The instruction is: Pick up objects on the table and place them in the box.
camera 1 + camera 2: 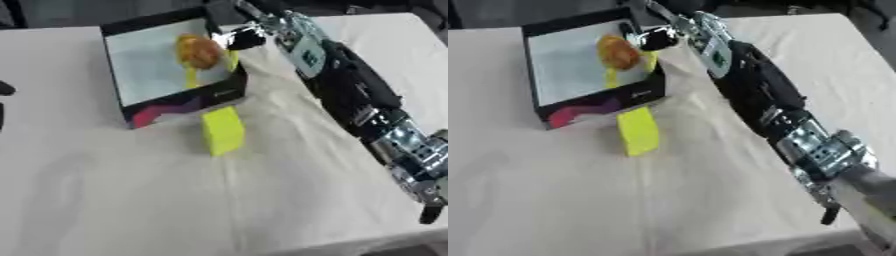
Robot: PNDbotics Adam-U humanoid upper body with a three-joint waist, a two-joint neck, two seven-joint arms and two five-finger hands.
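Note:
A black-rimmed box (122,102) with a pale inside stands at the far middle of the table. In it lies a round orange-brown object (199,51), with a thin yellow piece (190,77) under it. My right arm stretches from the lower right up to the box. Its hand (246,38) is over the box's far right edge, right beside the orange object, and too blurred to read. A yellow block (223,130) lies on the cloth just in front of the box, a small gap from its near wall. A dark bit of my left hand (4,90) shows at the left edge.
A wrinkled white cloth (131,200) covers the table. The table's near edge (350,245) runs along the bottom right. My right forearm (350,90) crosses the right half of the table.

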